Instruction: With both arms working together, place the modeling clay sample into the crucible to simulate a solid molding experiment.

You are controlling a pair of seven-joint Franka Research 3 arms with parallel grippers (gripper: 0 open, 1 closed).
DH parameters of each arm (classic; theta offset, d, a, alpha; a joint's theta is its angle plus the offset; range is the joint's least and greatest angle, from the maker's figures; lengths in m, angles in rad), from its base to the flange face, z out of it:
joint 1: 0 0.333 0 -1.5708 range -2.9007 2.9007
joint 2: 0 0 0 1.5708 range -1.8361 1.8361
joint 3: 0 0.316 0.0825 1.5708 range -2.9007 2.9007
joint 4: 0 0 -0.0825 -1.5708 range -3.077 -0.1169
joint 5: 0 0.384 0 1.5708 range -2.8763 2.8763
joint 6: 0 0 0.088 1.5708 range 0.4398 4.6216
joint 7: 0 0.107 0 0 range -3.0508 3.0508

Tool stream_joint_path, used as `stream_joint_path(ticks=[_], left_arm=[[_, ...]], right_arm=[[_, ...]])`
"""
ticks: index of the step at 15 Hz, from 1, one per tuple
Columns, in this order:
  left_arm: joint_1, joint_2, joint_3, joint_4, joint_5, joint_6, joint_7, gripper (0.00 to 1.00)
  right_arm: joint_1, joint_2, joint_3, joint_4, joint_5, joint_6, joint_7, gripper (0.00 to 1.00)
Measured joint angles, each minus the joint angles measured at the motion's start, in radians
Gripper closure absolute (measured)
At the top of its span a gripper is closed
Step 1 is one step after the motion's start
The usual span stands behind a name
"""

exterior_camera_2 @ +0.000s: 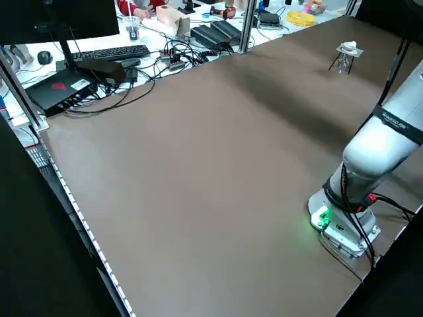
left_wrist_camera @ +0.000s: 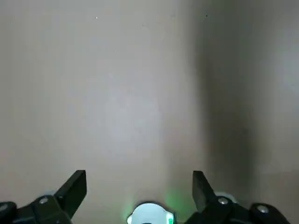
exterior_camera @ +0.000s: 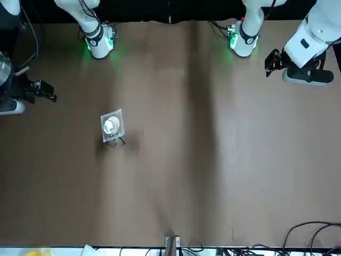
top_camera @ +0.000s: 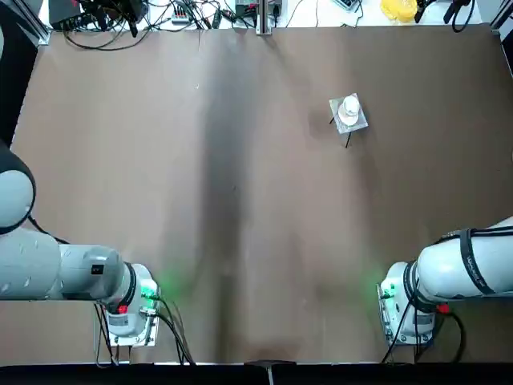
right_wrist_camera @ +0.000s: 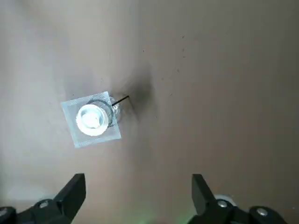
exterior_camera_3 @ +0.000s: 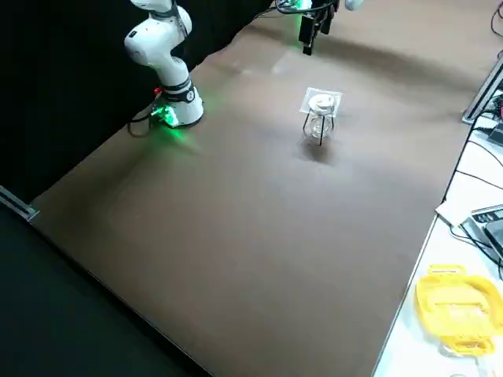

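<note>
Nearest in the right wrist view, the right gripper [right_wrist_camera: 138,175] has its two fingers spread wide, one at the lower left of the frame and one at the lower right, with only tabletop [right_wrist_camera: 210,116] showing between them. The left gripper [left_wrist_camera: 140,172] is likewise wide apart over bare table. In the front view they hang at the left edge and the upper right, both well apart from the wire-legged mesh plate [right_wrist_camera: 74,112]. That plate stands left of centre in the right wrist view, carrying the white crucible [right_wrist_camera: 83,122]; the modeling clay sample [right_wrist_camera: 92,120], a whitish lump, sits inside the cup. A clear glass vessel [exterior_camera_3: 317,128] shows beneath the plate. Farthest, at the top right of the top view, lies a yellow tray [top_camera: 398,9].
</note>
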Motion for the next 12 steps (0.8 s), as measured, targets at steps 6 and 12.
stream_joint_path(ticks=[6,12], left_arm=[[0.000,0.001,0.000,0.000,0.009,0.024,-0.006,0.00],[0.000,0.016,0.000,0.000,0.009,0.041,-0.006,0.00]], right_arm=[[0.002,-0.001,0.003,-0.031,0.000,0.020,0.002,0.00],[0.000,-0.020,-0.004,-0.047,-0.001,0.009,0.004,0.00]])
